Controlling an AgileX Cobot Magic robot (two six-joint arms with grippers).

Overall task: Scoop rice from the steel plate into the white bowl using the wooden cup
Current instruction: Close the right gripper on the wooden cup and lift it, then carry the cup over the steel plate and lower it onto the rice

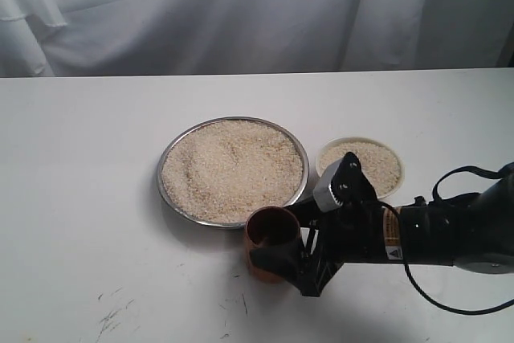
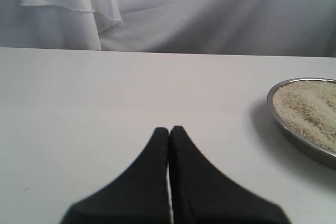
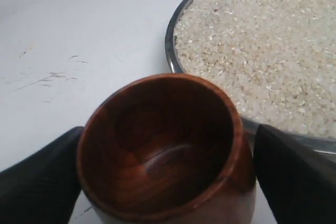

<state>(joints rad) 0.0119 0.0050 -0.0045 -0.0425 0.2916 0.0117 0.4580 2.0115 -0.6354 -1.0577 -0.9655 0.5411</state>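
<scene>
The wooden cup stands upright and empty on the white table, just in front of the steel plate. Rice fills the plate. To its right, the white bowl also holds rice. My right gripper reaches in from the right, a black finger pressed against each side of the cup. My left gripper is shut on nothing above bare table. The plate's edge lies off to one side of it, and it is out of the exterior view.
The white table has dark scuff marks near its front edge. A white cloth backdrop hangs behind the table. The right arm's cable loops up beside the bowl.
</scene>
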